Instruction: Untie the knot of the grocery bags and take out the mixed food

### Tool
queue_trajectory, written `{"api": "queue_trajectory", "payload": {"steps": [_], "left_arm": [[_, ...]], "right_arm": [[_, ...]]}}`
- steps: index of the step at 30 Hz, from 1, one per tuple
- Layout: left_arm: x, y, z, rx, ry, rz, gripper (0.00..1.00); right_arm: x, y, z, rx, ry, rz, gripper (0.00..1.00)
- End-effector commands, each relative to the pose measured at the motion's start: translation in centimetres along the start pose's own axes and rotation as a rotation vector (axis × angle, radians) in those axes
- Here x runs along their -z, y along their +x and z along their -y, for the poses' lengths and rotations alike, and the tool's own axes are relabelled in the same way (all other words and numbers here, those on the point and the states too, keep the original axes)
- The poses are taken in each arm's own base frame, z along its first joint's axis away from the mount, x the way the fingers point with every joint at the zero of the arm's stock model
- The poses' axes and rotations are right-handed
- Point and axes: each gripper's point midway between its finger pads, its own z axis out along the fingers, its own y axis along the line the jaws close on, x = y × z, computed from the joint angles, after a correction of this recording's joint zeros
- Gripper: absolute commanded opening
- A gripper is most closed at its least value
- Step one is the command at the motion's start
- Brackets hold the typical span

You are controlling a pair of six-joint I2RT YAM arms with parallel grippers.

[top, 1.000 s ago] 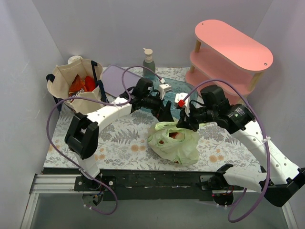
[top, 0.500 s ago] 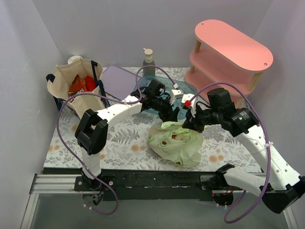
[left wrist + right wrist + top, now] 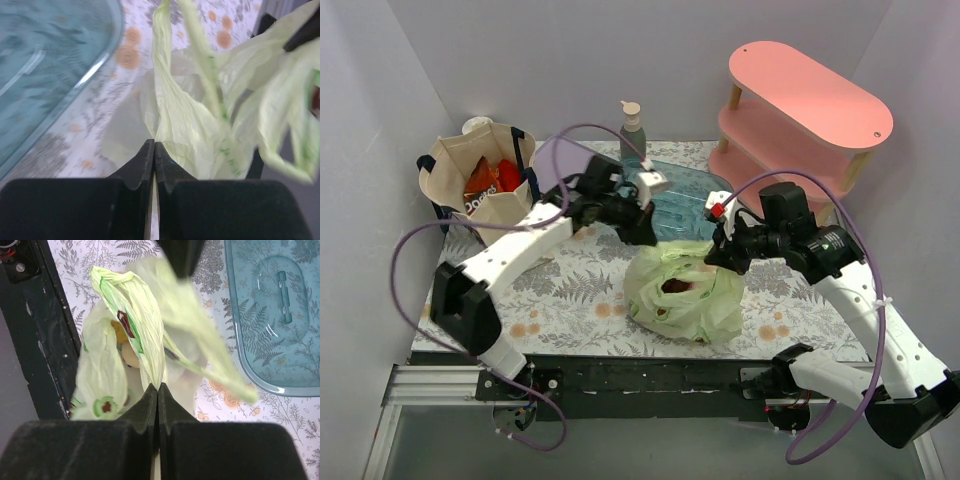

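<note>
Both sets of jaws pinched tight: left gripper (image 3: 154, 150) on one twisted handle strip (image 3: 167, 110) of the pale-green plastic bag (image 3: 685, 295), right gripper (image 3: 158, 390) on the other strip (image 3: 147, 325). Bag resting on the floral table (image 3: 580, 290), just beside the clear blue tray (image 3: 685, 195), mouth gaping over dark red food (image 3: 677, 285). Draw the strips apart slowly and low; no lifting the bag, no tearing thin film. Canvas tote (image 3: 485, 190) far left, untouched.

A fixed camera looks down from above and behind the arms over the whole desk (image 3: 570, 295), with the green bag (image 3: 685, 298) near its middle. Wrist cameras peer along the left hand (image 3: 153, 146) and right hand (image 3: 158, 388), very close to that bag. All three views share the bag and the blue tray (image 3: 682, 200) just beyond it.
</note>
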Motion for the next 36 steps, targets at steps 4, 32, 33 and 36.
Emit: {"api": "queue_trajectory", "payload": {"steps": [4, 32, 33, 36], "left_arm": [[16.5, -0.7, 0.9, -0.149, -0.393, 0.239, 0.00], [23.5, -1.7, 2.3, -0.238, -0.674, 0.427, 0.88], [23.4, -2.8, 2.2, -0.232, -0.655, 0.442, 0.88], [20.9, -6.0, 1.2, -0.198, -0.530, 0.455, 0.89]], "right_arm": [[0.4, -6.8, 3.1, -0.034, 0.101, 0.146, 0.01], [-6.0, -4.5, 3.4, -0.308, 0.002, 0.074, 0.01], [-5.7, -5.0, 3.6, -0.295, 0.014, 0.085, 0.01], [-4.6, -7.5, 4.0, -0.256, 0.026, 0.142, 0.01]]}}
